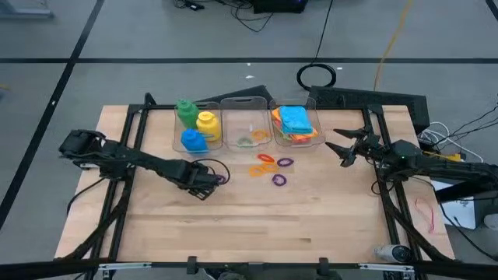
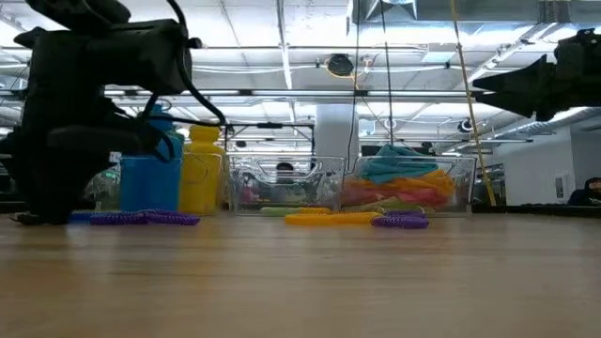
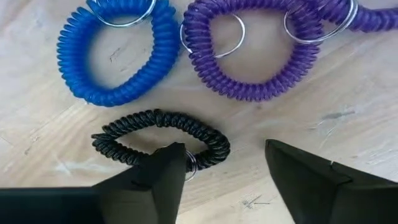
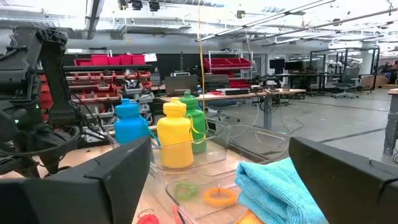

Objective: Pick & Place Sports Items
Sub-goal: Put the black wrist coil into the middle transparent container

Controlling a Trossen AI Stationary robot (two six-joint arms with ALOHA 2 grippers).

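Left wrist view shows the left claw (image 3: 227, 171), half-spread and empty, one finger over the black coil ring (image 3: 160, 138) and the other to its right; next it should close.

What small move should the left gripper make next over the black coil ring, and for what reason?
Probably lower slightly and close. The left gripper hangs open just above the table, one finger already over the black coil ring, the other on bare wood beside it. The blue coil ring and purple coil ring lie apart.
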